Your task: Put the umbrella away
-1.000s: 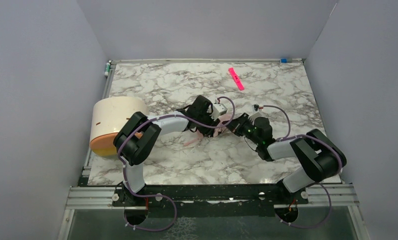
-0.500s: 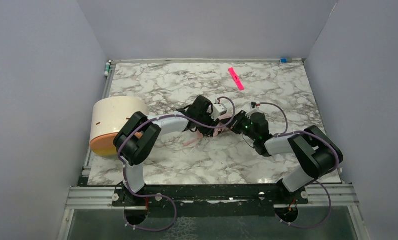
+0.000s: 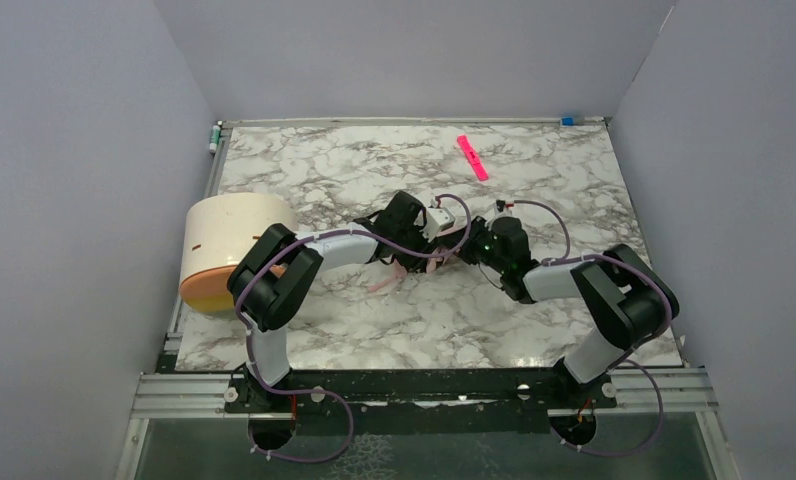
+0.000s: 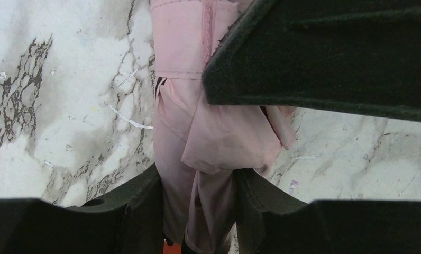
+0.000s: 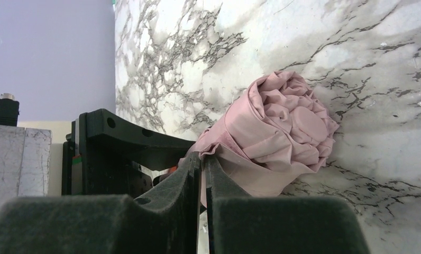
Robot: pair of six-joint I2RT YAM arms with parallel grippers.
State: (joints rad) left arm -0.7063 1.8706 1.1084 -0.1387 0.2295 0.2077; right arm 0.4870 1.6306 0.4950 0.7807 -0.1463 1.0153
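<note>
The left gripper (image 4: 198,203) is clamped on the umbrella (image 4: 219,132), whose rolled pale pink fabric runs out ahead of its fingers and lies on the marble worktop (image 4: 49,106). The right gripper (image 5: 202,164) meets it from the opposite side, its fingers almost together with only a thin slit between them. Its tips are at a loose flap of the fabric, but I cannot tell whether they pinch it. The bunched end of the roll lies just beyond and to the right of those tips.
</note>
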